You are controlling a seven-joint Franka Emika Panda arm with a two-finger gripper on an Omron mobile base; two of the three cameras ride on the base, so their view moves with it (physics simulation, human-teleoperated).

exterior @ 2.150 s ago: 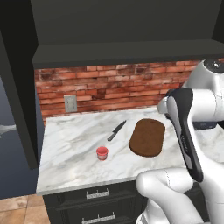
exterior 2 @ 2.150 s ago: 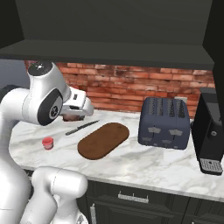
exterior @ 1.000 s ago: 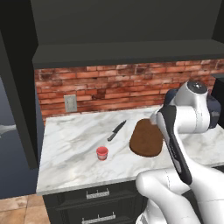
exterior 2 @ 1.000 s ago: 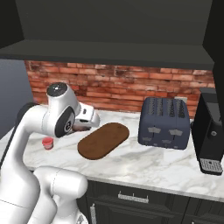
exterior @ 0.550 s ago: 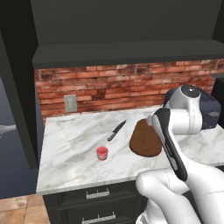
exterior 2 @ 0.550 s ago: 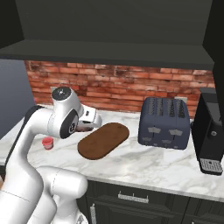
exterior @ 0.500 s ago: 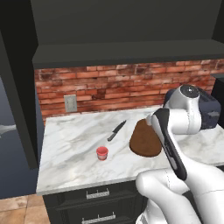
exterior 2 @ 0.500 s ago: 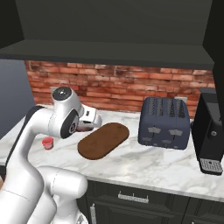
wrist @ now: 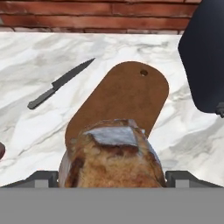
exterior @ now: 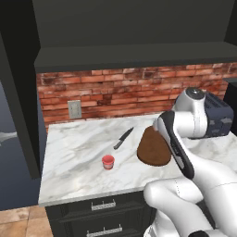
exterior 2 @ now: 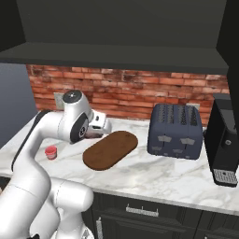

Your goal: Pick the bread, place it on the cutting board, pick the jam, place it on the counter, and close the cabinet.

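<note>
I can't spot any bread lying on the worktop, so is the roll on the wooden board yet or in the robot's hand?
In the hand: the bread sits between its fingertips, above the near end of the cutting board.

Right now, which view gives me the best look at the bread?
The hand view: the bread fills its lower middle between the finger tips, above the cutting board. In the right base view the arm hides it, so I can't make it out; in the left base view the arm covers that spot too.

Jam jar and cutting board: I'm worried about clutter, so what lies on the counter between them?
In the left base view, bare marble counter lies between the jam and the cutting board; the knife rests farther back, beyond that stretch.
</note>
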